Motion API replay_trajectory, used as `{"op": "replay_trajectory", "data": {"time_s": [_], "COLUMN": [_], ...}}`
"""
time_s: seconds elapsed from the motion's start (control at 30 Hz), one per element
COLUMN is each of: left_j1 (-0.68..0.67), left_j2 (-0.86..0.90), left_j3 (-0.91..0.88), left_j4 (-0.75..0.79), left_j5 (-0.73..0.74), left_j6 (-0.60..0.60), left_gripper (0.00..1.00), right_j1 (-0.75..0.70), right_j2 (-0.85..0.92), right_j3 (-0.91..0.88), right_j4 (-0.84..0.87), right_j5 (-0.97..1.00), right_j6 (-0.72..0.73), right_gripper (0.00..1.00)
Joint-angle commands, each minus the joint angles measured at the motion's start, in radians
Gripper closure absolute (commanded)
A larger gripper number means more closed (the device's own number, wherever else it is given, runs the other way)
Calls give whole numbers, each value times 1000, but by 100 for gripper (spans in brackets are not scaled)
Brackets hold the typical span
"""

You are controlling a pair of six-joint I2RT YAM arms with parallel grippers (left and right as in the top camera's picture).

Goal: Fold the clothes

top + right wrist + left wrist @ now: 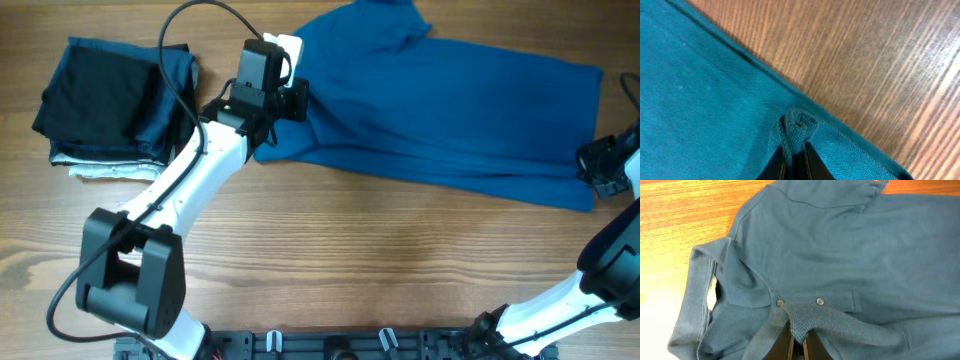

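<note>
Across the far half of the worktop, from centre to the right edge, the blue T-shirt lay spread flat, collar end toward the left. Left gripper was closed on a pinch of ribbed collar fabric, just below two buttons. Right gripper was clamped on a small bunch of hem near the right edge, bare wood beside it. Folded dark garments sat stacked at the far left corner, apart from the shirt.
</note>
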Motion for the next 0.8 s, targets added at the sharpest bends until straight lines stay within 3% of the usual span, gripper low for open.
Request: {"op": "replay_trajectory", "data": {"time_s": [0.0, 0.23, 0.53, 0.77], "left_j1": [-1, 5, 6, 10], "left_j2": [61, 130, 150, 150], "left_j3": [14, 14, 14, 14], "left_j4": [27, 94, 94, 72], "left_j5": [-20, -24, -164, -182], "left_j6": [19, 6, -66, -100], "left_gripper": [96, 96, 96, 96], "right_j1": [27, 65, 66, 65], "right_j2": [16, 17, 17, 19], "right_j3": [5, 5, 5, 5], "right_j4": [21, 65, 70, 73], "right_j5": [31, 40, 77, 127], "right_j6": [-13, -45, -35, -35], "right_gripper": [91, 88, 86, 83]}}
